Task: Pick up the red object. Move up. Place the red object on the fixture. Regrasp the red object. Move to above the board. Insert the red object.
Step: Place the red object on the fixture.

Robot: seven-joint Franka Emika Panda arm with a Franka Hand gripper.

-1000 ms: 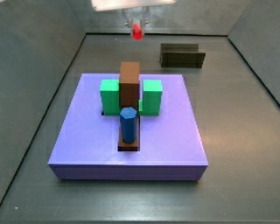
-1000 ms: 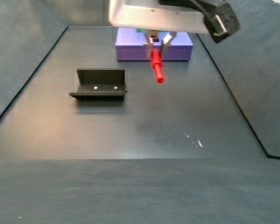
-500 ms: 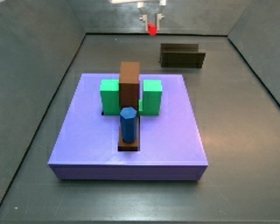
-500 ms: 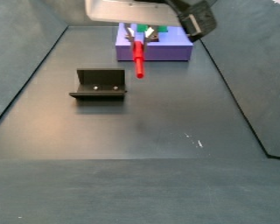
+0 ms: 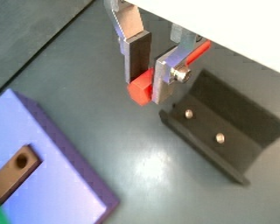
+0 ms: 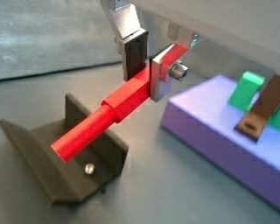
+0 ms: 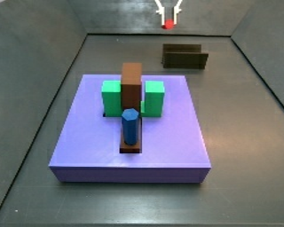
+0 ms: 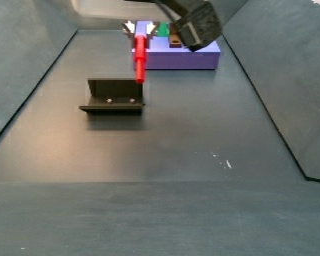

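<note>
Gripper: two-finger gripper (image 6: 150, 63) is seen raised above the floor, its flat silver plates pinched on the slim red cylindrical peg (image 6: 102, 120); in a side view (image 8: 137, 33) it hangs just above and behind the fixture.
Red peg: held near one end, so most of its length sticks out past the fingers (image 5: 168, 76); in a side view (image 8: 140, 58) the free end points down toward the fixture, tilted, not touching it as far as can be told.
Fixture: small dark L-shaped bracket on a base plate (image 8: 113, 96), standing on the grey floor, well apart from the board; in a wrist view (image 5: 224, 122) it sits right below the peg tip.
Board: large flat lavender-purple slab (image 7: 138, 133) bearing green blocks (image 7: 113, 97), a tall brown bar (image 7: 132, 86) and an upright blue peg (image 7: 130, 127); untouched.
Why held so: end grip is judged to leave the free length clear to be laid on the fixture, so a regrasp can follow.
Change: against the earlier side views, the gripper has been carried from over the open floor toward the fixture; peg now nearly over the bracket, previously beside it toward the middle of the floor.
Stage: pick and lift done, placing on fixture not yet done.
</note>
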